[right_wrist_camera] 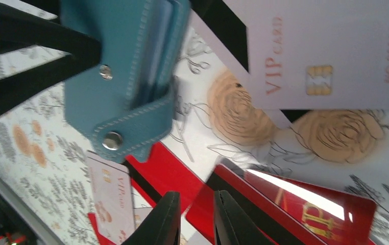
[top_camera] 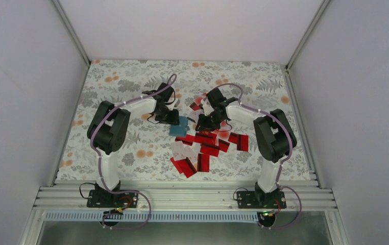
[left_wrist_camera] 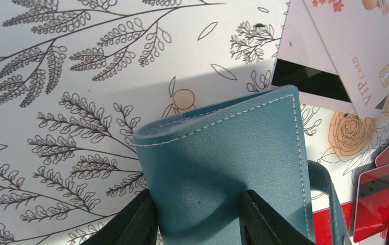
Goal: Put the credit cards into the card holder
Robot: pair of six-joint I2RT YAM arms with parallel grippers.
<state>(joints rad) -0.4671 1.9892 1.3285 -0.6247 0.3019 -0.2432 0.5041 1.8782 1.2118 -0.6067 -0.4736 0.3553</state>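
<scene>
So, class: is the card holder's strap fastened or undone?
Undone: the snap on the strap sits apart from its stud on the card holder.

Your top view looks steeply down over the whole floral-print tablecloth; both wrist views sit close above it — sharing the teal-blue stitched card holder.

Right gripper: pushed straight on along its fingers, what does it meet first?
Most likely the red card lying just beyond the right gripper; the blue card holder is farther on and aside. Depth is hard to judge.
</scene>
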